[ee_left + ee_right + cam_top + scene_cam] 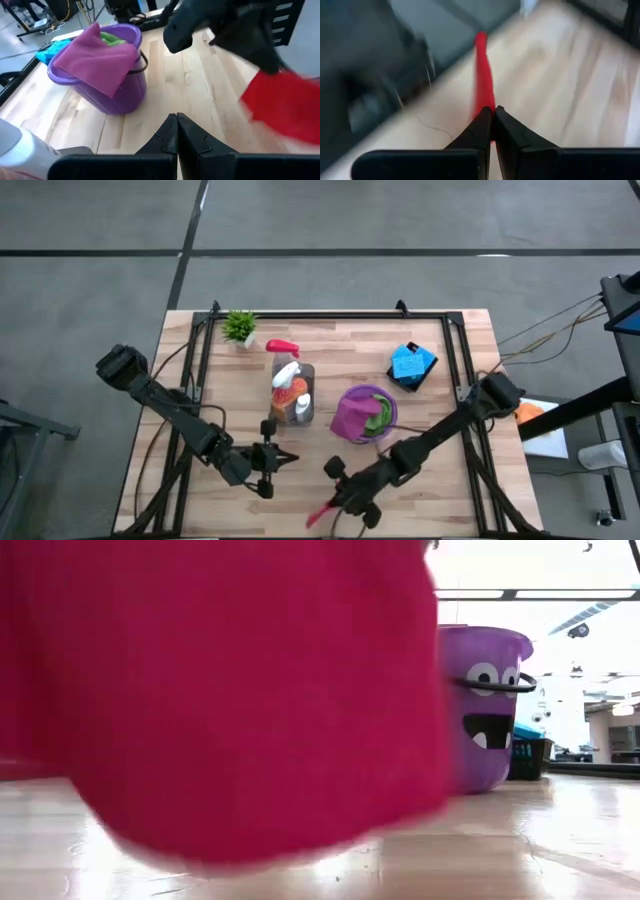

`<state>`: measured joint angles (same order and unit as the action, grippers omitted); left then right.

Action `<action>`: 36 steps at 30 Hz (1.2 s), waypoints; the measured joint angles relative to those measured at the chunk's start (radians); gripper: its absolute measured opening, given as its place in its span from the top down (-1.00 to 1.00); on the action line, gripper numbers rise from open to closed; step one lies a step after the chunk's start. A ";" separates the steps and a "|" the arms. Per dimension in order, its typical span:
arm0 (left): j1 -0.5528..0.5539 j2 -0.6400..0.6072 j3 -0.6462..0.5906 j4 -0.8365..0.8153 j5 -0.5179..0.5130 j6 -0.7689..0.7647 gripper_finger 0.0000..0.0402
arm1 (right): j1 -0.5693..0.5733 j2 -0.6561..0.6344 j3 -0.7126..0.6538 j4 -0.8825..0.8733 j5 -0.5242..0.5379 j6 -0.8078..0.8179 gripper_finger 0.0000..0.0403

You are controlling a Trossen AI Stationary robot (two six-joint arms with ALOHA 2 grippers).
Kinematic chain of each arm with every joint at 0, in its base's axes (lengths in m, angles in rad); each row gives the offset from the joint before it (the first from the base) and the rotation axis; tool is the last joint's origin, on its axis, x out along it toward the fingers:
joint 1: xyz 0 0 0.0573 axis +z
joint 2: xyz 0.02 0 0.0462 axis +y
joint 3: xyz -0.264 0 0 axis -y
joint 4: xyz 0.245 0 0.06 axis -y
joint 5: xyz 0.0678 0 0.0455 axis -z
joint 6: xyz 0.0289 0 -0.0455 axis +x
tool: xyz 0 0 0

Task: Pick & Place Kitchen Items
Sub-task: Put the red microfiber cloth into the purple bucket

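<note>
The right gripper (345, 502), clamped on a red cloth (320, 514) at the desk's (450, 480) six o'clock edge, should carry it high toward the purple bucket (385, 425) at two o'clock, clearing the rim, while the left gripper (275, 459) waits closed.

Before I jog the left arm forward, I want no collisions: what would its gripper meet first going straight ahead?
The left gripper, shut and empty, points across bare table at the right arm holding the red cloth. That arm probably comes first; the purple bucket sits off to one side. Depth is unclear.
</note>
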<state>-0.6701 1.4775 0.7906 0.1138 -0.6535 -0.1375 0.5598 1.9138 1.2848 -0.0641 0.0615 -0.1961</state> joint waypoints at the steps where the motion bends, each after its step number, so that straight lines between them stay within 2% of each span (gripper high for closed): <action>1: -0.004 -0.008 -0.002 0.001 0.000 0.000 1.00 | -0.004 -0.016 -0.033 0.091 -0.040 -0.005 0.91; 5: -0.020 -0.052 -0.042 0.024 0.001 0.001 1.00 | -0.021 -0.056 -0.181 0.427 -0.149 0.009 0.91; 10: -0.042 -0.151 -0.163 0.150 0.006 0.015 1.00 | -0.026 -0.071 -0.344 0.766 -0.191 0.060 0.91; 14: -0.050 -0.234 -0.285 0.287 0.066 0.036 1.00 | -0.025 -0.103 -0.409 0.867 -0.182 0.078 0.91; 20: -0.053 -0.316 -0.404 0.342 0.081 -0.010 1.00 | -0.026 -0.268 -0.432 0.833 -0.127 0.033 0.91; 24: -0.054 -0.329 -0.443 0.369 0.081 -0.025 1.00 | -0.027 -0.413 -0.441 0.678 -0.034 -0.024 0.91; 30: -0.056 -0.336 -0.452 0.385 0.079 -0.023 1.00 | -0.027 -0.612 -0.444 0.383 0.169 -0.073 0.91; 36: -0.056 -0.336 -0.452 0.385 0.079 -0.019 1.00 | -0.036 -0.762 -0.455 0.111 0.446 -0.058 0.91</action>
<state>-0.7258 1.1416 0.3389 0.4986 -0.5749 -0.1566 0.5236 1.1519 0.8300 0.0467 0.5074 -0.2544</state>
